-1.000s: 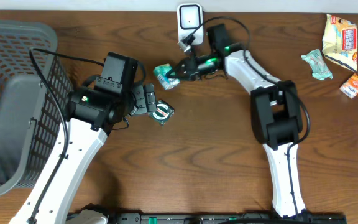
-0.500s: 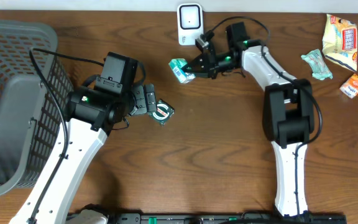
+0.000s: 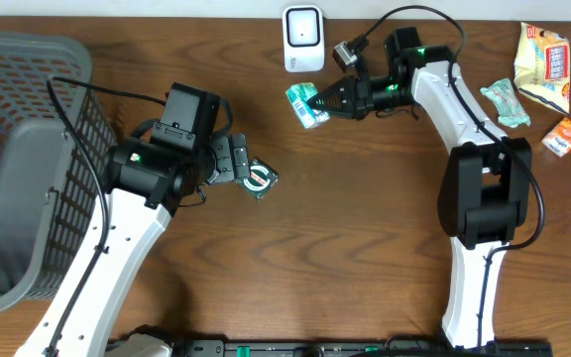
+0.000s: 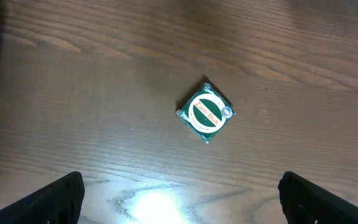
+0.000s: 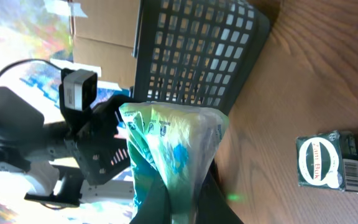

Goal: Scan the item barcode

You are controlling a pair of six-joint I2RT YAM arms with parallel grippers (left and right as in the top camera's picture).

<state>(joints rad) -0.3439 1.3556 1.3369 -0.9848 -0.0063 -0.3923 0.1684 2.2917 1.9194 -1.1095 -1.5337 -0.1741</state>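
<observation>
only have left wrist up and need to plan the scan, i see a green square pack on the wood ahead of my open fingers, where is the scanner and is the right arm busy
Observer: The white scanner stands at the far edge of the table, beyond your square pack and a little to its right.
Operator: and the right arm
Observer: The right gripper is shut on a green and white pouch, held just in front of the scanner with a gap between them.
Operator: anything off to my left
Observer: A grey basket sits at the table's left end.
</observation>
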